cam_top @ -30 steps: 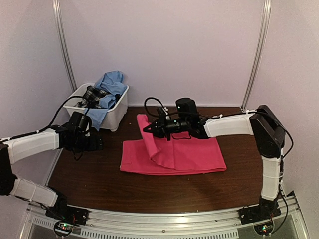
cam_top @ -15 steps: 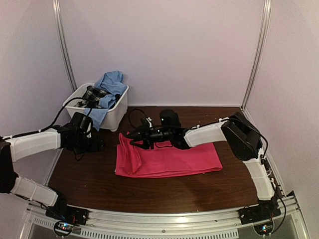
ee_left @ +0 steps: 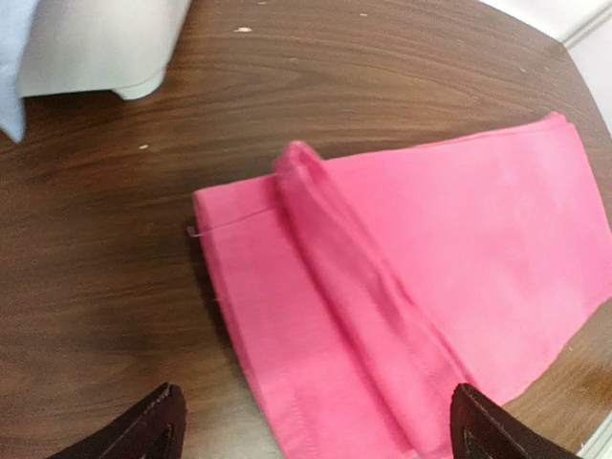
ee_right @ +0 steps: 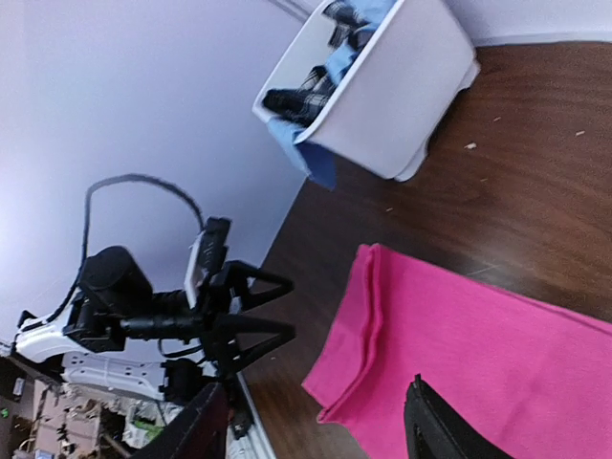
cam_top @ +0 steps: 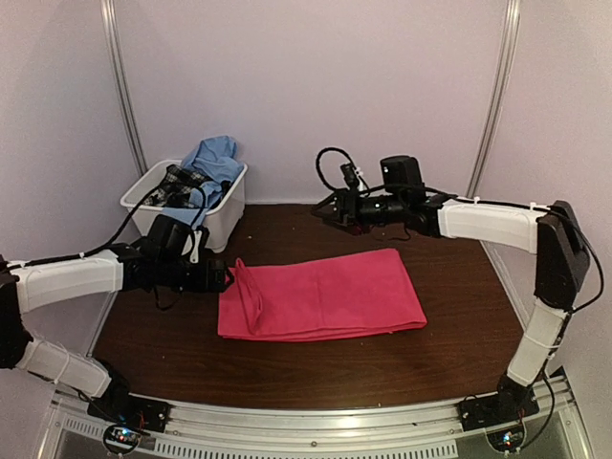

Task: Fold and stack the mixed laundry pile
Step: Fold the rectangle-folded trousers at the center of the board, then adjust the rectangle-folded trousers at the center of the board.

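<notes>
The pink cloth (cam_top: 320,295) just ahead of the left claw (cam_top: 228,278) is matt woven fabric. It is smooth where it lies flat, with a stitched hem and a soft raised fold at the end nearest that claw. The table (cam_top: 459,354) under both claws is dark wood grain, smooth, with a faint sheen and a few pale specks. Well ahead of the right claw (cam_top: 330,208), the tub (cam_top: 228,212) is smooth white plastic, slightly glossy. It holds a soft matt blue shirt (cam_top: 212,158) and a woven plaid garment (cam_top: 180,182). The right claw's fingers (ee_right: 432,430) look like matt black plastic. Far behind both claws, the rail (cam_top: 316,421) is ribbed metal with a dull shine.
</notes>
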You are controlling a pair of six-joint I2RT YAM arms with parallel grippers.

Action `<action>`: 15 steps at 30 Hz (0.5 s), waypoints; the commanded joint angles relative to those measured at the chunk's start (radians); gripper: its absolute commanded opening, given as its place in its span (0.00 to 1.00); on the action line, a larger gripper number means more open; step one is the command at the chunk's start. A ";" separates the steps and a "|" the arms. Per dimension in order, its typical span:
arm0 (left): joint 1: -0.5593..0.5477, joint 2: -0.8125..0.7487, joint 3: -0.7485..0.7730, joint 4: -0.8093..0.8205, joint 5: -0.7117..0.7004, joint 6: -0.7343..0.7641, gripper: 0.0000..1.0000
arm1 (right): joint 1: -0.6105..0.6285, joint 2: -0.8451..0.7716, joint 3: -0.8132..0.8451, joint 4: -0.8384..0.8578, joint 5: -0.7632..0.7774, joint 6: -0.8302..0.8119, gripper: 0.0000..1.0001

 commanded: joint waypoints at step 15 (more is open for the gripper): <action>-0.225 0.476 0.477 0.001 0.163 0.152 0.83 | -0.359 -0.188 -0.385 -0.244 0.115 -0.322 0.61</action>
